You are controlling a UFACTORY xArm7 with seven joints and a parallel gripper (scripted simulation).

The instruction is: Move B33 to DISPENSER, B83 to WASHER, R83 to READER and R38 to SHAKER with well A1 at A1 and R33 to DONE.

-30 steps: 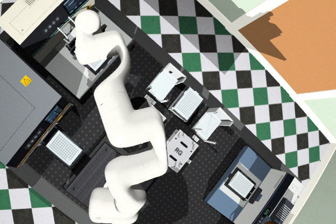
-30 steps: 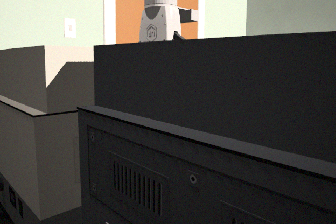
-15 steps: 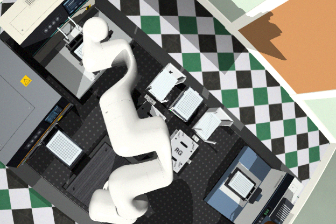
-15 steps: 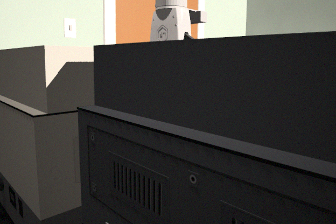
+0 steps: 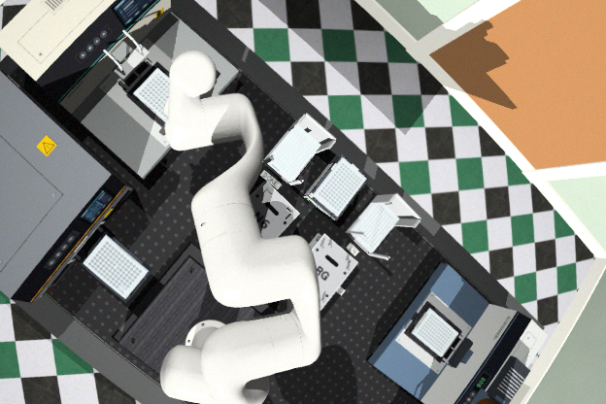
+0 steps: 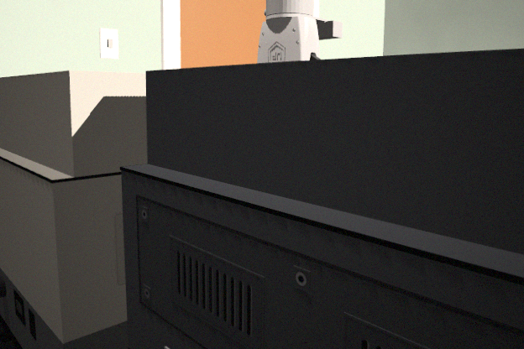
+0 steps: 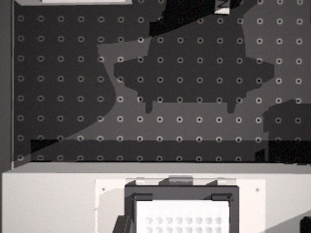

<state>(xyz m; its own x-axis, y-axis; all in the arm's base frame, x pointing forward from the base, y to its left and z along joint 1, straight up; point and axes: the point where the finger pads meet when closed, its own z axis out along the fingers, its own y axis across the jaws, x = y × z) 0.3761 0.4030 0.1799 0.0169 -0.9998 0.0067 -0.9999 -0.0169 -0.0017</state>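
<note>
A white well plate (image 5: 152, 88) (image 7: 181, 217) sits in the black nest of the grey instrument at the top left. The arm's wrist (image 5: 193, 74) hangs just beside that plate, over the edge of the instrument. The open gripper is hidden under the wrist there. Its body (image 6: 287, 47) shows above a dark housing in the exterior view, with the fingers hidden. More white plates sit on the left instrument (image 5: 115, 267), on the middle station (image 5: 337, 187) and on the blue instrument (image 5: 434, 331). Two stack racks (image 5: 320, 132) (image 5: 402, 208) each show a plate inside.
Nest N6 (image 5: 274, 216) and nest RG (image 5: 332, 267) lie on the perforated deck (image 7: 60, 60) near the arm's elbow. A cream housing (image 5: 73, 3) and a grey housing (image 5: 44, 184) stand tall along the left side. A checkered floor lies beyond the deck.
</note>
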